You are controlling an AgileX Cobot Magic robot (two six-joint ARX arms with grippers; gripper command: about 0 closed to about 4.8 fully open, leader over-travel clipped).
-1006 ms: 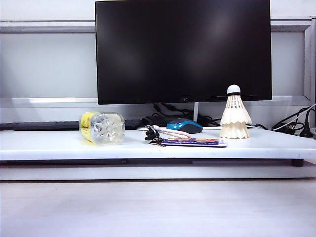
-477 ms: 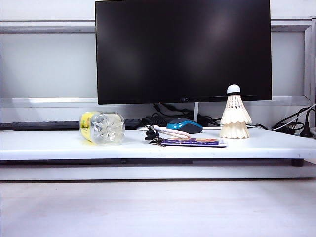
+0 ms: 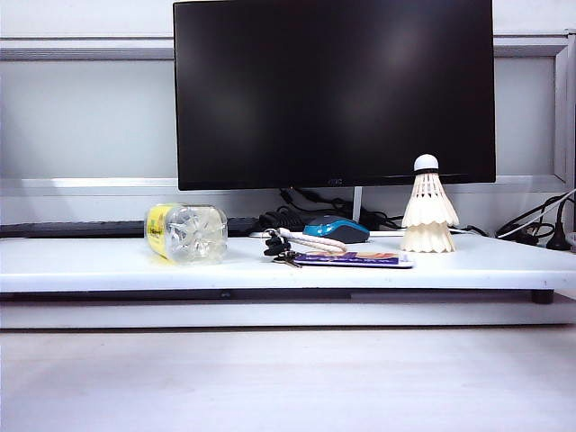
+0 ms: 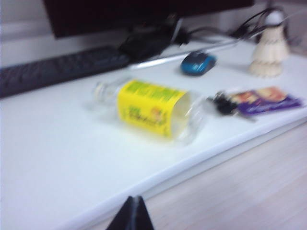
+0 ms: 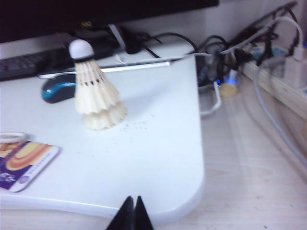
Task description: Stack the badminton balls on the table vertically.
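Shuttlecocks stacked, both my grippers shut and empty — the risk now is a knock.

The badminton balls (image 3: 429, 209) stand nested, cork tip up, near the right end of the table (image 3: 108, 261), toward its back edge, beside the blue mouse (image 3: 336, 229). My right gripper (image 5: 130, 214) sits closed off the front right corner; my left gripper (image 4: 130, 215) sits closed off the front edge, before the lying bottle (image 3: 186, 233). A swing by my right arm across that corner could tip the light stack — as I judge it. The left wrist view is blurred; neither arm shows in the exterior view, and only my fingertips are visible.
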